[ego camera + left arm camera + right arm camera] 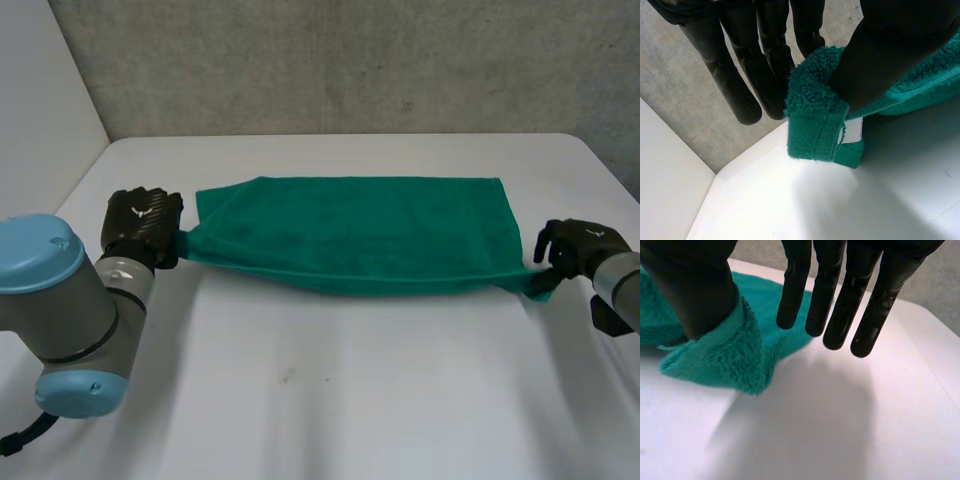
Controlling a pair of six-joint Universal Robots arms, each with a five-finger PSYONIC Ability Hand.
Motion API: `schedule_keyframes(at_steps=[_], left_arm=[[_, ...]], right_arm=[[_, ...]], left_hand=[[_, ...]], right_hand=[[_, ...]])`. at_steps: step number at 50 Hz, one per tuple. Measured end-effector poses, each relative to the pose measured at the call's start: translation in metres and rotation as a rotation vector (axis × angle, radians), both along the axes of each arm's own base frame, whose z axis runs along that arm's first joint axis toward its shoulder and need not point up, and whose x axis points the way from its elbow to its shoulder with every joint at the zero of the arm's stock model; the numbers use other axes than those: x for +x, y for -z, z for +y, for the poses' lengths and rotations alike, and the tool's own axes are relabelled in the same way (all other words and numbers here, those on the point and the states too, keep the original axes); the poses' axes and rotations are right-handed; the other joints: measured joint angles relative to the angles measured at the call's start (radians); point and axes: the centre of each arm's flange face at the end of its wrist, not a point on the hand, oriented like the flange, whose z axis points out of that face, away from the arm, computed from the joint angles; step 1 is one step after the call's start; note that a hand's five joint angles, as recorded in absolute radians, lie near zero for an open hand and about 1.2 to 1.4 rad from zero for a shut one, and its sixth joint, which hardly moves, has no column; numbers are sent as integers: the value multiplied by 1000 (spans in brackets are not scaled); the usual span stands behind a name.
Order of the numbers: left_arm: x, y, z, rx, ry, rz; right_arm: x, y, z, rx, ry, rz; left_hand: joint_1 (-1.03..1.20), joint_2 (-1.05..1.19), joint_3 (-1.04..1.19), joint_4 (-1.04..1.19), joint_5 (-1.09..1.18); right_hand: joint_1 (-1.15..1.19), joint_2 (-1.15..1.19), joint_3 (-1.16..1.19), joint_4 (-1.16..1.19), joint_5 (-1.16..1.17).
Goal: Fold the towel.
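Observation:
A green towel [360, 230] lies spread across the white table [330, 390], its near edge raised and stretched between my two hands. My left hand [143, 225] is at the towel's near left corner. In the left wrist view that corner [812, 130], with a small white label, is pinched between the thumb [880, 60] and the fingers [740, 85]. My right hand [575, 248] is at the near right corner. There the fingers [840, 300] are straight and apart from the thumb [700, 290], and the towel's corner [725, 360] hangs against the thumb.
A grey wall [350, 60] rises behind the table's far edge. Bare tabletop runs between the towel and the near edge. My left arm [60, 310] stands over the table's left side.

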Motion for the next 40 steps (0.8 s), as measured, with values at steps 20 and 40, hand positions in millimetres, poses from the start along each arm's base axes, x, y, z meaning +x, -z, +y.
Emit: schedule_keyframes(at_steps=[20,40], left_arm=[[30,0,40,209,-46,-120],[40,7,73,381,26,-392]], right_arm=[[-6,-31,56,17,-348,417],[-16,-27,98,216,-576,823]], left_hand=[[0,0,0,0,0],[0,0,0,0,0]], right_hand=[[278,358,365,385,354],[278,358,365,385,356]])
